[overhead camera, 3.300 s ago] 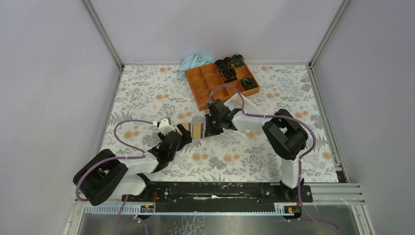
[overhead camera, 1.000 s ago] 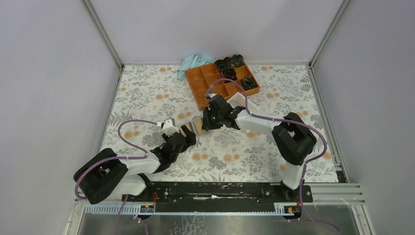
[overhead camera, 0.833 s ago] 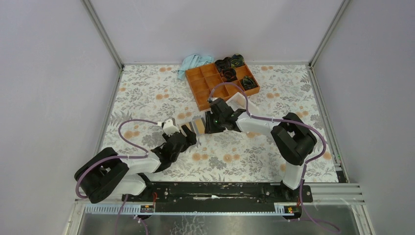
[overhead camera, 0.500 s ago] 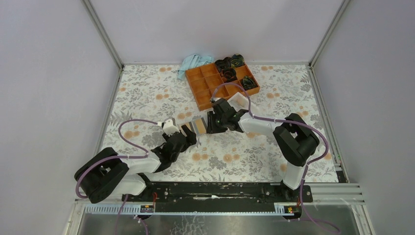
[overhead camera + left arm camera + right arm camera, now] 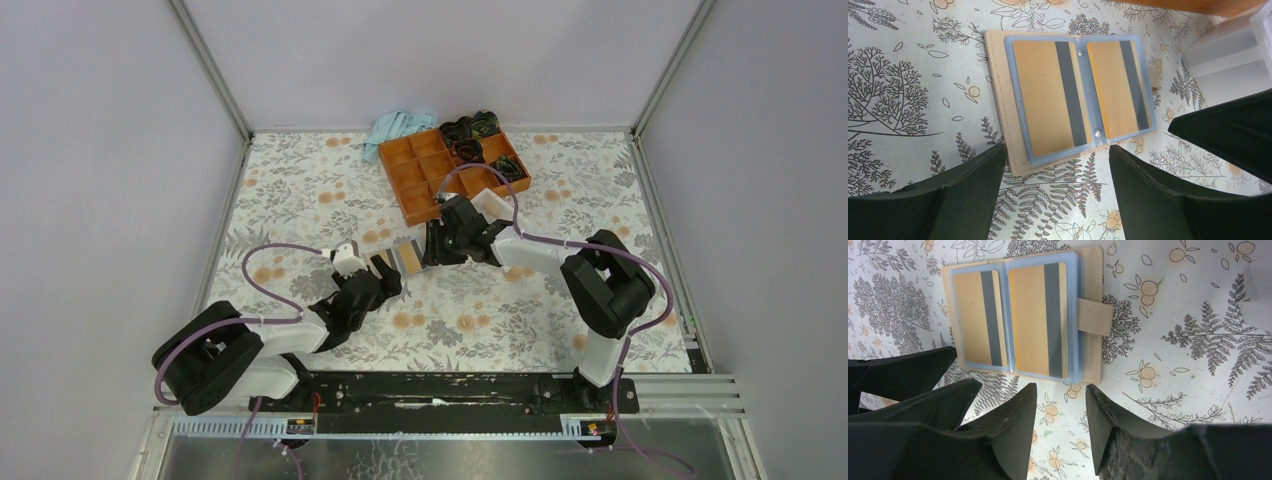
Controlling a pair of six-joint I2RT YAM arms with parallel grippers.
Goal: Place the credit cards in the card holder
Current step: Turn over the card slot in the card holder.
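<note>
Left wrist view: the card holder (image 5: 996,100) is seen lying opened flat on the floral surface (image 5: 908,85). Two yellow credit cards (image 5: 1043,97) with grey stripes are held in its clear blue sleeves. The left end effector (image 5: 1055,167) is placed just beside the holder, its fingers spread apart and nothing gripped. The right end effector (image 5: 1060,390), nearer the holder's closure tab (image 5: 1095,317), is likewise parted and empty. An orange compartment tray (image 5: 455,170) is set beyond the holder.
</note>
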